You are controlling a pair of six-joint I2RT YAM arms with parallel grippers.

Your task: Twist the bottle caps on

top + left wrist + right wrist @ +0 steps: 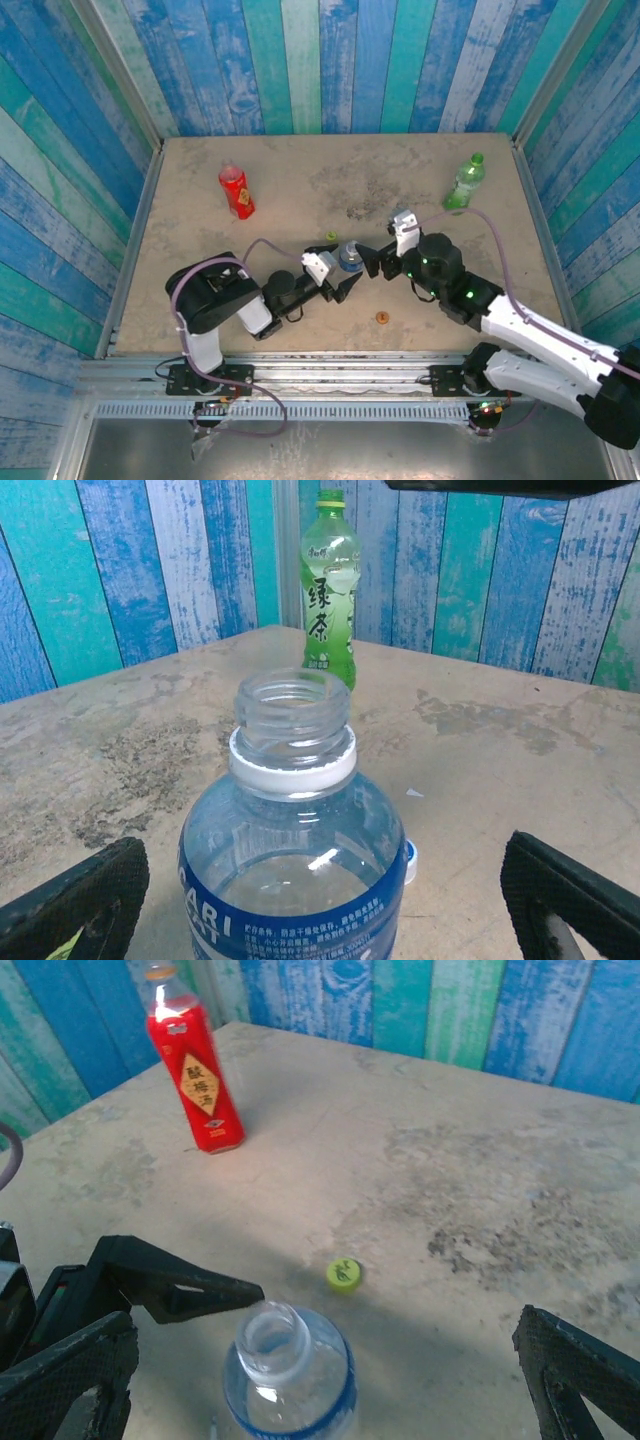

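Your left claw (325,880), wide, straddles the upright uncapped clear bottle (292,780) mid-worktop; your right claw (325,1345), wide and empty, faces it.

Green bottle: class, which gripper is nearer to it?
Right. The right gripper is just right of the central clear bottle, toward the green bottle; the left gripper is left of the clear bottle, farther off.

Left gripper (320,900), right gripper (325,1370) spread wide
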